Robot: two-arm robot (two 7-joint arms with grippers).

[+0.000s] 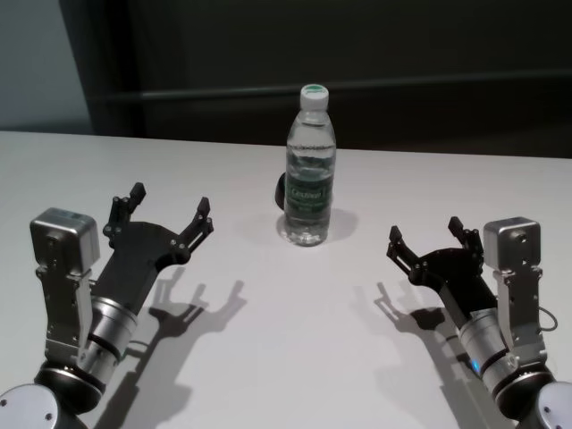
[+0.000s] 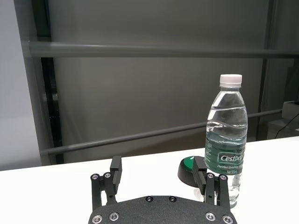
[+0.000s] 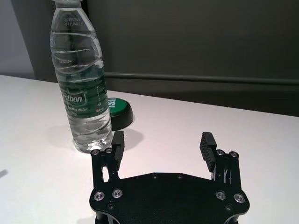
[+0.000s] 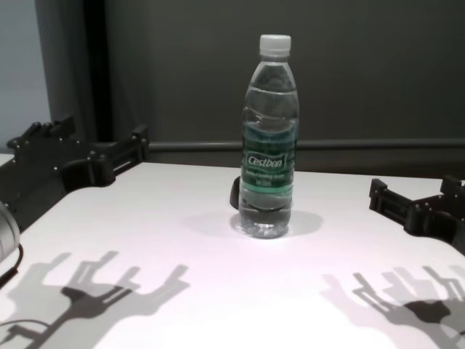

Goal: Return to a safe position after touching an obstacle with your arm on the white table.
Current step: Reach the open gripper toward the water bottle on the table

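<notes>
The obstacle (image 1: 310, 170), a clear water bottle with a white cap and green label, stands upright at the middle of the white table (image 1: 286, 357); it also shows as the bottle (image 4: 269, 145), (image 2: 225, 140), (image 3: 83, 88). My left gripper (image 1: 170, 210) hovers open over the table's left side, well apart from the bottle. My right gripper (image 1: 427, 237) hovers open over the right side, also apart from it. Nothing sits between either pair of fingers. The left gripper (image 2: 159, 175) and right gripper (image 3: 162, 144) each see the bottle off to one side.
A low black puck with a green top (image 3: 117, 112) lies on the table just behind the bottle, also seen as the puck (image 2: 189, 168). A dark wall with horizontal rails (image 2: 149, 49) runs behind the table's far edge.
</notes>
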